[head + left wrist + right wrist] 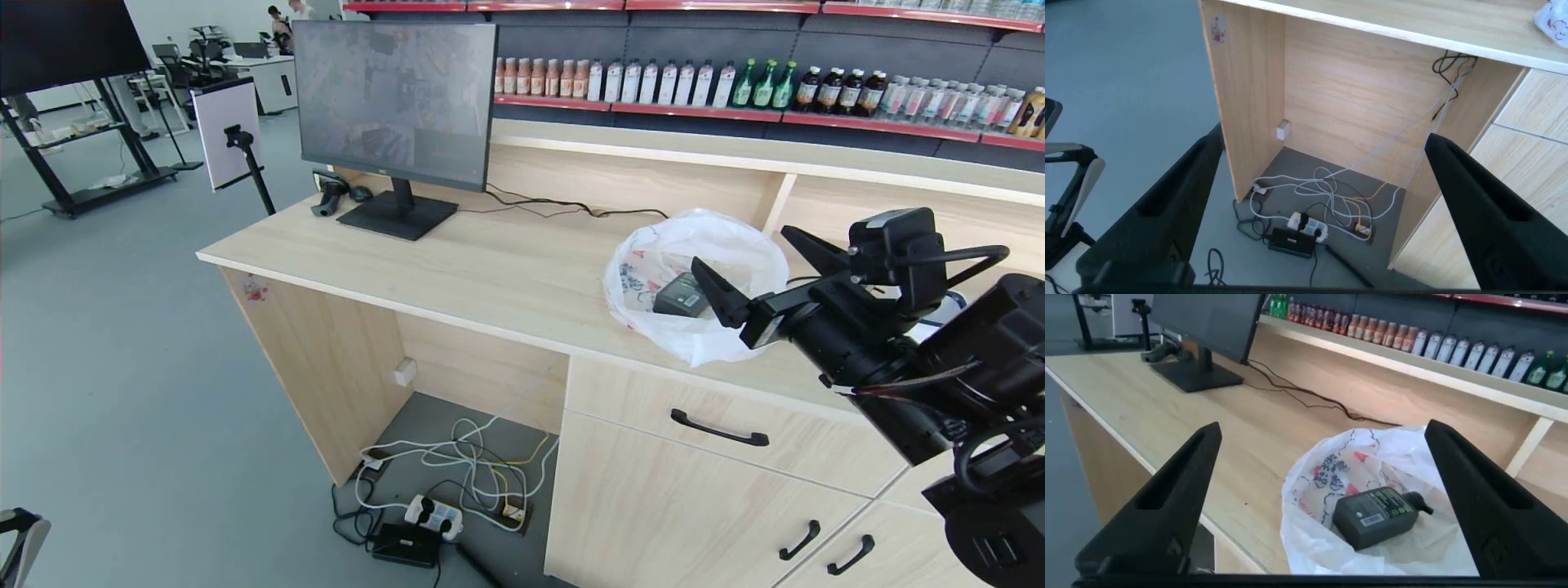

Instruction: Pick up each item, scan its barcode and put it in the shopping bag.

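Observation:
A white plastic shopping bag (718,245) (1319,478) lies open on the wooden counter (506,269), toward its right. Inside it lies a dark grey bottle (682,296) (1376,514) on its side, label up. My right gripper (739,245) (1323,429) hangs open just above and in front of the bag, with nothing between its fingers. My left gripper (1323,139) is open and empty, held above counter height in front of the counter. A black barcode scanner (330,198) (1159,349) rests at the counter's far left, beside the monitor (396,102).
Black cables (555,206) trail across the counter behind the monitor's stand. Under the counter lie a power strip (1306,224) and tangled leads. Drawers with black handles (718,429) sit below the bag. Shelves of bottles (735,82) run behind the counter.

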You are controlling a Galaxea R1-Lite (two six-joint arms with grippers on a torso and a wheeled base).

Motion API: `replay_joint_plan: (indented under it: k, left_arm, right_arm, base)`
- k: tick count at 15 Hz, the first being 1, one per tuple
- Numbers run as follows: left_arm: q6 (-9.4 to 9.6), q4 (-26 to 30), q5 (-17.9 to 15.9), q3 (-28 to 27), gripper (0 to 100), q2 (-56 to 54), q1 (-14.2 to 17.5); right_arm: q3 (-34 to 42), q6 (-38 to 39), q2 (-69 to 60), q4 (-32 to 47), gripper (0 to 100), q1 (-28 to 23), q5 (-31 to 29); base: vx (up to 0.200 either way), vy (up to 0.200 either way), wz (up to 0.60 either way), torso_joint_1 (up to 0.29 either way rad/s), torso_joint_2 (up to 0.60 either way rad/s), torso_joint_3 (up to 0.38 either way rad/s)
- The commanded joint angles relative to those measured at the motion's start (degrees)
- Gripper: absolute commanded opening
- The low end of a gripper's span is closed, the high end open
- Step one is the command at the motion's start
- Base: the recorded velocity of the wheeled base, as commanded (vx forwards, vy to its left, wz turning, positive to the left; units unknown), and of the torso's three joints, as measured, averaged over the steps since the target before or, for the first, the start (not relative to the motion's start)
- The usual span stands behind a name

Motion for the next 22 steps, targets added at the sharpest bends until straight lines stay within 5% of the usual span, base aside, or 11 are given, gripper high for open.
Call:
replay_joint_plan:
  k: [1, 13, 22]
  left_arm:
    - [0.02, 0.0, 0.0, 0.0, 100, 0.0, 0.0]
    - [0.02, 0.1, 0.0, 0.0, 100, 0.0, 0.0]
    - [-0.16, 0.1, 0.1, 0.0, 100, 0.0, 0.0]
  right_arm:
    - [0.1, 0.2, -0.3, 0.0, 100, 0.0, 0.0]
    - [1.5, 0.2, -1.2, 0.0, 100, -0.1, 0.0]
    - [3.2, 3.8, -1.0, 0.0, 100, -6.6, -0.3]
  base:
    - [0.000, 0.000, 0.00, 0.000, 0.00, 0.000]
    - [0.000, 0.000, -0.60, 0.003, 0.00, 0.004]
    - [-0.067, 0.000, 0.00, 0.000, 0.00, 0.000]
